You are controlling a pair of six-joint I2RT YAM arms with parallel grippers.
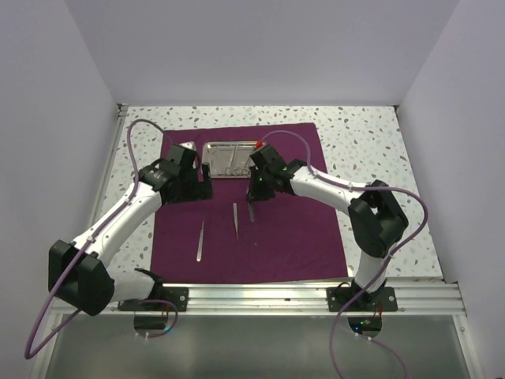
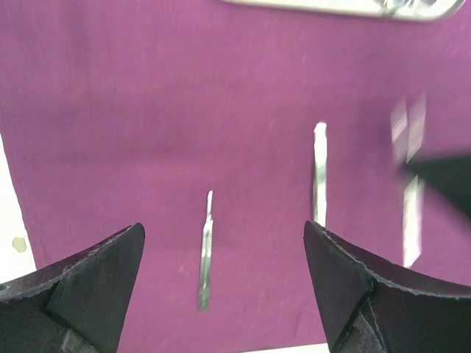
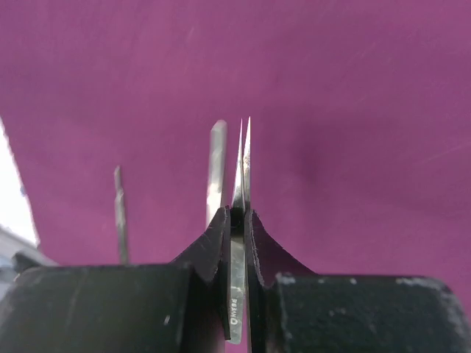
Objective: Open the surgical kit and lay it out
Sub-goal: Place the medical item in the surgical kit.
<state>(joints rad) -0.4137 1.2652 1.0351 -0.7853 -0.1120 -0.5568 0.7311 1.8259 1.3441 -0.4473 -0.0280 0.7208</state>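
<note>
Pinching thin silver tweezers (image 3: 243, 158), the right claw (image 3: 235, 213) hangs over the dark purple cloth wrap (image 1: 292, 237), on the near side of the rectangular shiny steel tray (image 1: 210, 147). Left claw (image 2: 224, 229) spread, empty. Risk: a tilted release drops the tweezers across the slim silver instrument (image 3: 216, 169) lying beside them.

White arms (image 1: 126, 215), black joints (image 1: 79, 272), purple cables (image 1: 131, 146)

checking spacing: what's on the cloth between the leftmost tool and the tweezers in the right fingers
one flat silver tool lies there on the cloth, seen in the top view
</note>
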